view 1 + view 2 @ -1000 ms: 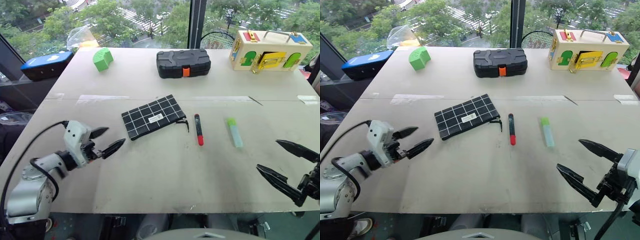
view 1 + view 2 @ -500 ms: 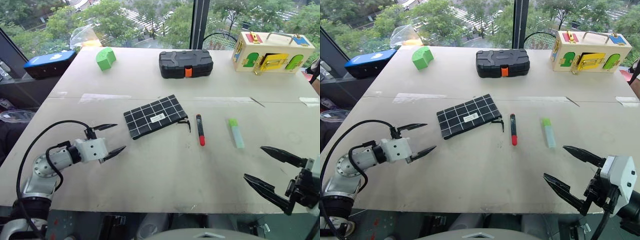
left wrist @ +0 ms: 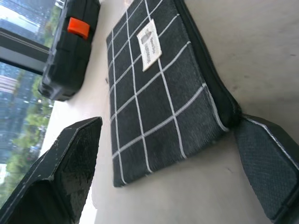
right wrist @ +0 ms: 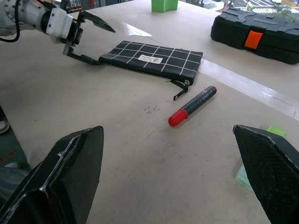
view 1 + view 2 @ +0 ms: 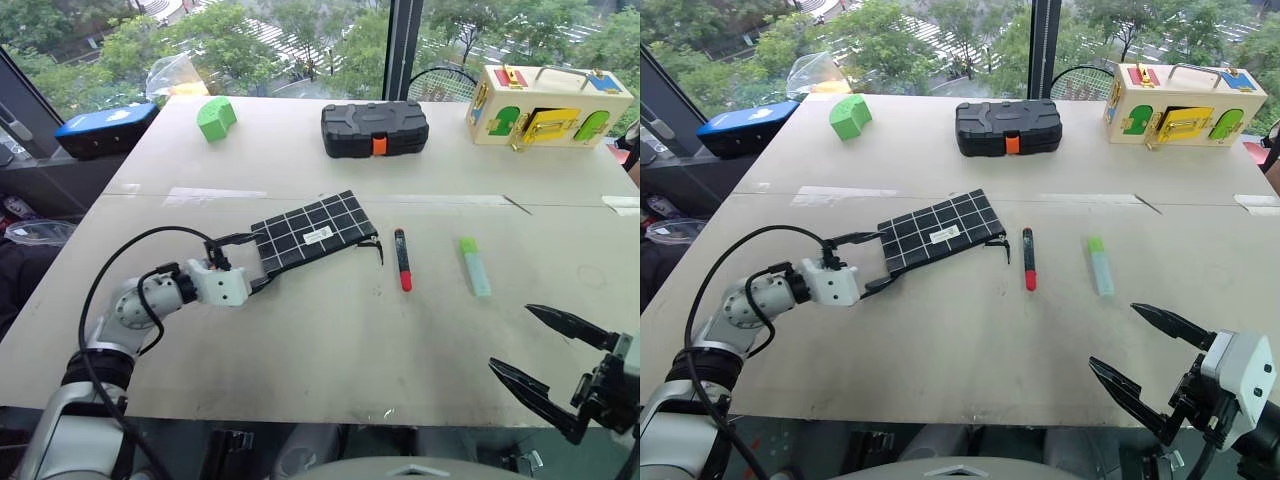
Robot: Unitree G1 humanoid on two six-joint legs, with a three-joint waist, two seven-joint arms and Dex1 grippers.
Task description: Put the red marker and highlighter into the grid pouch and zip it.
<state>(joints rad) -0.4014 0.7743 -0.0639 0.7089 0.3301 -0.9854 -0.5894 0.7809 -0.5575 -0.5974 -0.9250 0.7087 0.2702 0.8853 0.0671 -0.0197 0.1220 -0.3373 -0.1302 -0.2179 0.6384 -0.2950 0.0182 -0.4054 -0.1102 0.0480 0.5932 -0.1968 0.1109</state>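
Left gripper fingers apart, straddling grid pouch left end; right gripper fingers apart, near right, well clear

Far along the table: green block, black case, latch box.

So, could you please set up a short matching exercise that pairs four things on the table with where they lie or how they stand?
Things:
1. grid pouch
2. red marker
3. highlighter
4. right gripper

Places or states:
A. open, above the table's near edge
B. lies farthest to the robot's right of the three task things
C. its end sits between the open fingers of the left gripper
D. lies between the other two task things

Pairs: 1-C, 2-D, 3-B, 4-A
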